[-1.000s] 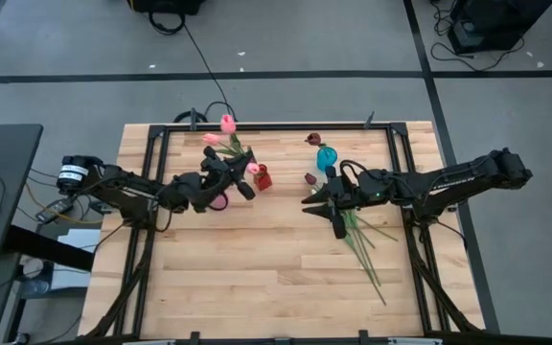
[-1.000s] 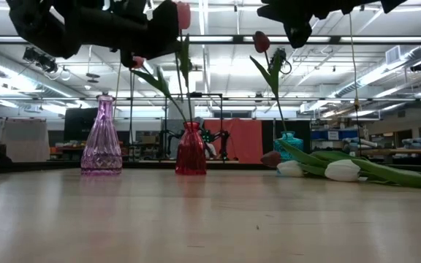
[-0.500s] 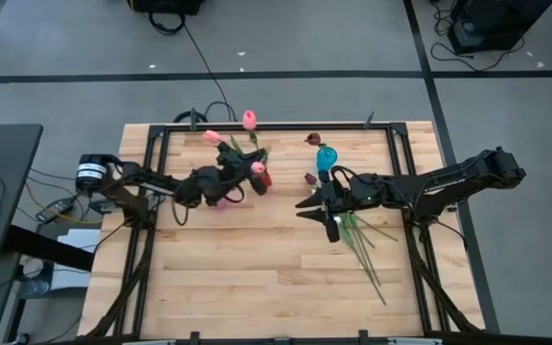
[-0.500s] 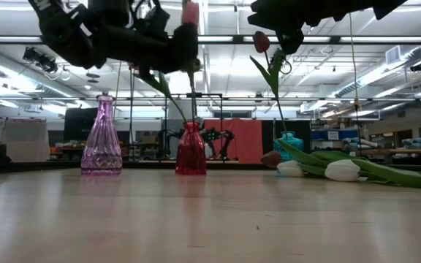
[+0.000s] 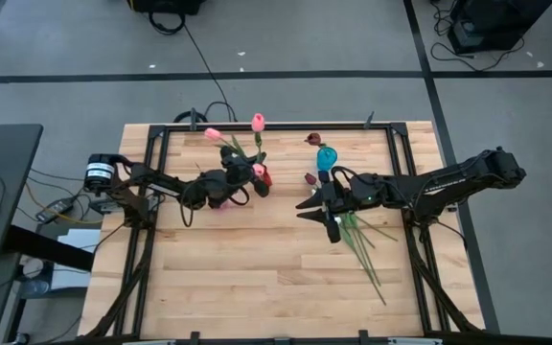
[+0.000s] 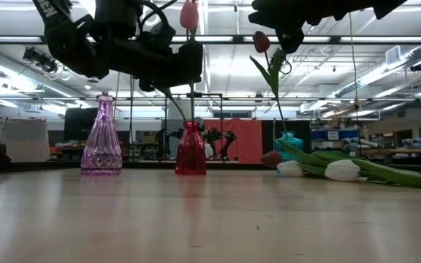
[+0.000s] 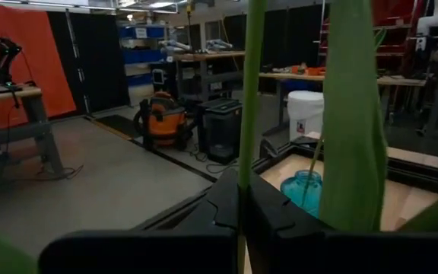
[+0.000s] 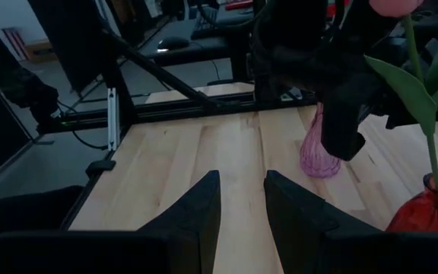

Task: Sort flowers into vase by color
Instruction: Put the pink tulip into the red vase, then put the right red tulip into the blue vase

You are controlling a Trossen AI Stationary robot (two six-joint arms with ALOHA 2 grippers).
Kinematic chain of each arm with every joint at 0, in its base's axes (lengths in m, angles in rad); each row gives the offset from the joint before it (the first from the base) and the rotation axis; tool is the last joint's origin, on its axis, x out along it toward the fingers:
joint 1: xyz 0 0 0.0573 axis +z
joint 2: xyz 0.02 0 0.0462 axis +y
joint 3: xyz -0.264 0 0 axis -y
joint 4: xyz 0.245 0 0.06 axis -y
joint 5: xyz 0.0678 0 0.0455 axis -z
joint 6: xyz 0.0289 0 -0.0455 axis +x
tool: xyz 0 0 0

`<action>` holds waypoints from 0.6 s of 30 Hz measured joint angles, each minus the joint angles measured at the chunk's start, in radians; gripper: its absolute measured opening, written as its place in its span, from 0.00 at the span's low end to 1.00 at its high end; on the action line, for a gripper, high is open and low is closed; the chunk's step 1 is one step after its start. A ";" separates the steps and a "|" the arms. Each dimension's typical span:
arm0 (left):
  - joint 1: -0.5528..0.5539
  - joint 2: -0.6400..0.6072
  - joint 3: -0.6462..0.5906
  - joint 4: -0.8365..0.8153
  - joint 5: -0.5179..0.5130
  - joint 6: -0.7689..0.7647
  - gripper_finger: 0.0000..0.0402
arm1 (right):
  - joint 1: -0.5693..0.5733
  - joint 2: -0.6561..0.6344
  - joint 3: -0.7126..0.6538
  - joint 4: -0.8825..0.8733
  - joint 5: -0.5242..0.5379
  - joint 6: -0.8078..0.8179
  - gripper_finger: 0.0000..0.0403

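Observation:
My left gripper is shut on a pink tulip above the red vase, whose neck also holds other pink tulips. In the low view the held tulip's head stands above the red vase. The purple vase stands to its left. The teal vase holds a maroon tulip. My right gripper hovers open near the table's middle, beside several tulips lying flat. My left gripper pinches the pink tulip's green stem between its two shut fingers, lying across the stem. The tulip is lifted clear and stands nearly upright, head above the fingers. The lower stem runs down toward the red vase; whether it is inside, I cannot tell.
White tulip heads and a maroon head lie on the wood by the teal vase, stems toward the right near side. A black frame rail runs along the table's far edge. Bare wood fills the near half.
My left gripper has moved toward the table's right, up to the red vase, and has tipped the pink tulip more upright; its head has swung right along the far edge. My right gripper has shifted slightly left, staying open.

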 joint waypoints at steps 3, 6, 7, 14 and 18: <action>0.000 0.000 0.000 -0.045 0.000 -0.026 0.04 | 0.000 0.000 0.000 0.000 0.000 0.000 0.29; 0.000 0.000 0.000 -0.057 0.000 -0.041 0.10 | 0.000 0.000 0.000 0.000 0.000 0.000 0.29; 0.000 0.000 0.000 -0.061 0.001 -0.048 0.13 | 0.000 0.000 0.000 0.000 0.000 0.000 0.29; -0.015 0.000 0.000 -0.083 0.002 -0.051 0.34 | 0.000 -0.001 0.000 0.000 0.000 0.000 0.29; -0.022 -0.022 0.000 -0.132 0.004 -0.053 0.40 | 0.000 -0.001 0.000 0.001 0.000 0.000 0.29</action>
